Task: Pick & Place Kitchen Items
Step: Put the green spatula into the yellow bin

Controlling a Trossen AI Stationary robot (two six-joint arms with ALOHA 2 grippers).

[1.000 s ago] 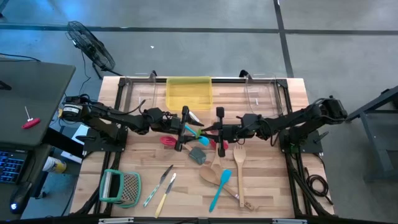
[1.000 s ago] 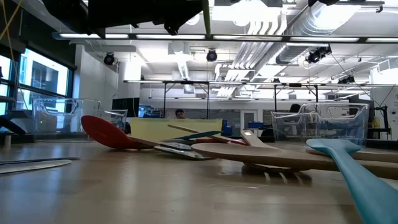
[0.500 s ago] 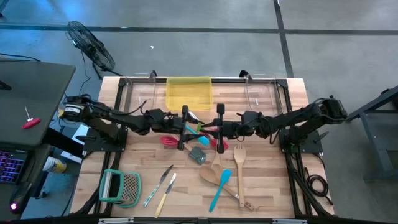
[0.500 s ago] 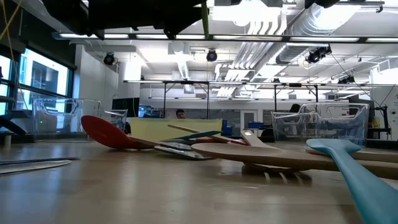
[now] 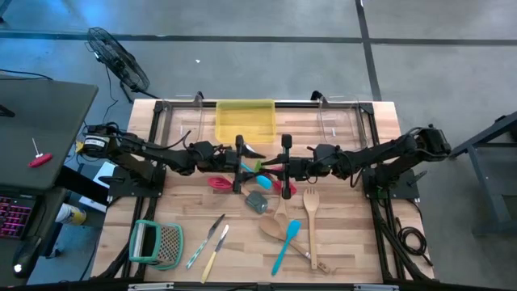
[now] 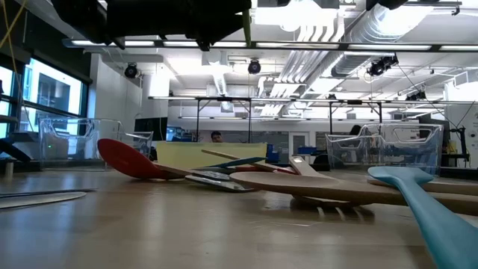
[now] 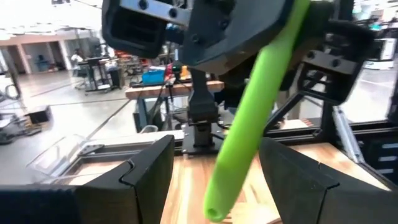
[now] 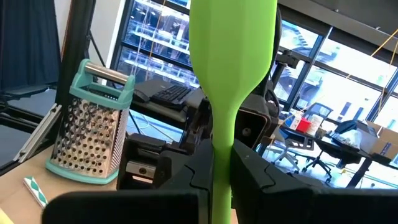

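- The right gripper (image 5: 279,166) is raised above the middle of the wooden table (image 5: 355,242) with its fingers (image 8: 261,171) closed tight on the stem of a green spatula (image 8: 231,68).
- In the right wrist view, the spatula blade stands clear beyond the fingertips, pointing upward.
- The left gripper (image 5: 246,166) faces the right gripper from a little lower, and its fingers (image 7: 146,171) stand wide apart.
- In the left wrist view, the green handle passes between these fingers, with a gap on each side. No contact shows.
- In the high view, the two grippers almost meet tip to tip, with only the spatula between them.
- A yellow bin (image 5: 245,120) sits at the far edge of the table, just beyond the grippers.
- A clear plastic container (image 5: 339,121) stands right of the bin, near the far right corner.
- A red spoon (image 5: 218,183) and a grey spatula head (image 5: 258,201) lie directly below the grippers.
- Nearer the front edge lie wooden spoons (image 5: 279,229), a wooden fork (image 5: 312,222) and a blue spatula (image 5: 285,246), closely grouped and partly overlapping.
- Two small knives (image 5: 208,242) lie side by side left of that group.
- A box grater (image 5: 157,242) with a teal frame lies at the front left corner.
- Bare tabletop remains to the right of the wooden fork, and in a strip between the bin and the grippers.
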